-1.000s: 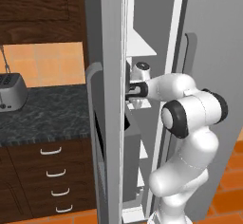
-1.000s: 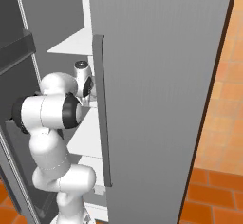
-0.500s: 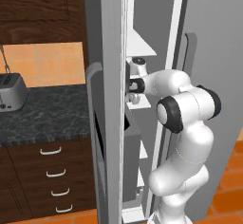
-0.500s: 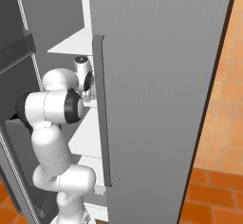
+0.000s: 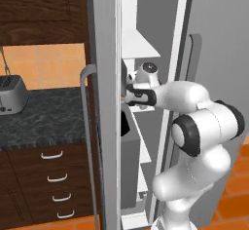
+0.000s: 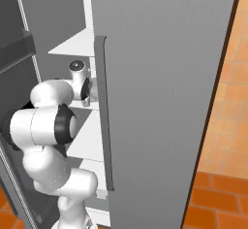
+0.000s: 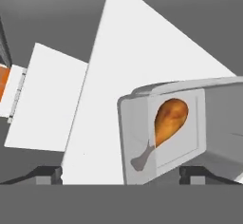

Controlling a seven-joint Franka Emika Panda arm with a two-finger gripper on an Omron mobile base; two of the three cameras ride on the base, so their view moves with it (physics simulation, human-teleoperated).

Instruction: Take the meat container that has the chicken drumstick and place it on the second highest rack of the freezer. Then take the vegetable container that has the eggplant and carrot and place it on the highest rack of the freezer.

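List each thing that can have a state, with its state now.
Freezer: door open, arm reaching inside.
Gripper: open, jaws apart either side of the container.
Container: on a white shelf, not gripped.
Drumstick: inside the container.
Drawers: shut.

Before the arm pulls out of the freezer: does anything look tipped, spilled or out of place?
Nothing stands out. The light-grey meat container lies on a white shelf, the golden-brown chicken drumstick still inside, nothing spilled. The gripper is open around it.
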